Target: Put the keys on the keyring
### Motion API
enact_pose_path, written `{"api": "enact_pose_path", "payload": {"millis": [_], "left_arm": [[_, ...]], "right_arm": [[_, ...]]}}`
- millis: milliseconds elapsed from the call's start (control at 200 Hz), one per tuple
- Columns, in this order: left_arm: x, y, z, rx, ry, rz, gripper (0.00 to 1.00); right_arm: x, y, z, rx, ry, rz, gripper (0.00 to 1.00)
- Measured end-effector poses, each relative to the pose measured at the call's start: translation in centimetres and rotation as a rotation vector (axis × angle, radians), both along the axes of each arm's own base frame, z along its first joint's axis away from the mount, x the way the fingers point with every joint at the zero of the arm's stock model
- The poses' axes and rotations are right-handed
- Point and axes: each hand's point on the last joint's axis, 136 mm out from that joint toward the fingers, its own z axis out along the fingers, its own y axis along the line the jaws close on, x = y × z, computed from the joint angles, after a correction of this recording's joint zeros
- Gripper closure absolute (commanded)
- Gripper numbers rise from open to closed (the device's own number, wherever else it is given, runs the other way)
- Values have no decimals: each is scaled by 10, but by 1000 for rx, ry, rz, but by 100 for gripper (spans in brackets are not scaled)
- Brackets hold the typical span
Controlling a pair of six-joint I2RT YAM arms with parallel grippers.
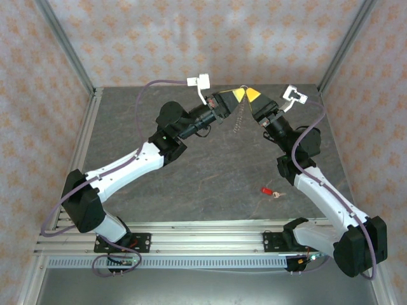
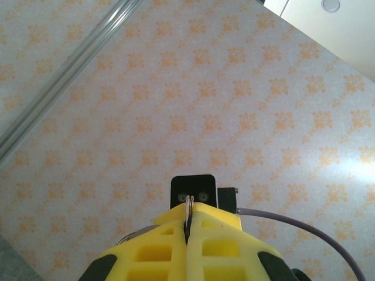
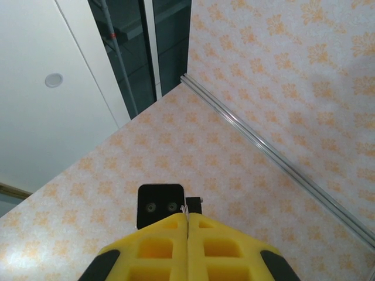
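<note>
Upper centre of the top view: left gripper [image 1: 238, 95] and right gripper [image 1: 254, 95] meet tip to tip above the table [image 1: 191, 184]. The keyring [image 1: 237, 121] hangs just below their junction. The key [image 1: 266, 190] lies on the table, lower right of centre, well apart from both.

We look down from high above and behind the arms onto the whole table [image 1: 191, 190], seen from afar, with the arm bases [image 1: 124, 241] at the bottom edge. Our two wrist cameras sit close behind the left gripper [image 2: 187, 212] and the right gripper [image 3: 187, 219], both tilted upward. All three views share the orange-patterned wall [image 1: 191, 38].
</note>
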Motion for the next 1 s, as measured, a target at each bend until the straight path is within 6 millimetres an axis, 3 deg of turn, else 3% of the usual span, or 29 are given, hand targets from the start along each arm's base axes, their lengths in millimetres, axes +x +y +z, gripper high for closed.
{"api": "enact_pose_path", "payload": {"millis": [85, 180, 280, 400, 510, 616, 741, 891, 1001], "left_arm": [[0, 0, 0, 2, -2, 2, 100], [1, -1, -4, 20, -4, 10, 100], [-1, -2, -14, 63, -10, 21, 100], [-7, 5, -24, 133, -26, 48, 100], [-15, 17, -29, 201, -57, 89, 100], [-23, 30, -34, 259, -89, 133, 100], [-29, 44, -53, 334, -104, 185, 100], [-27, 52, -96, 429, -69, 217, 100], [-24, 54, -128, 486, -31, 229, 100]], "right_arm": [[1, 0, -1, -1, 7, -5, 99], [3, -3, -5, -14, 36, -28, 74], [-1, -14, -8, -33, 72, -86, 60], [-9, -36, -13, -48, 117, -174, 56], [-9, -52, -35, -94, 216, -252, 55], [-1, -62, -77, -183, 375, -323, 55], [7, -74, -148, -337, 614, -402, 56], [-4, -95, -240, -539, 905, -490, 61], [-20, -110, -296, -653, 1084, -527, 66]]}}
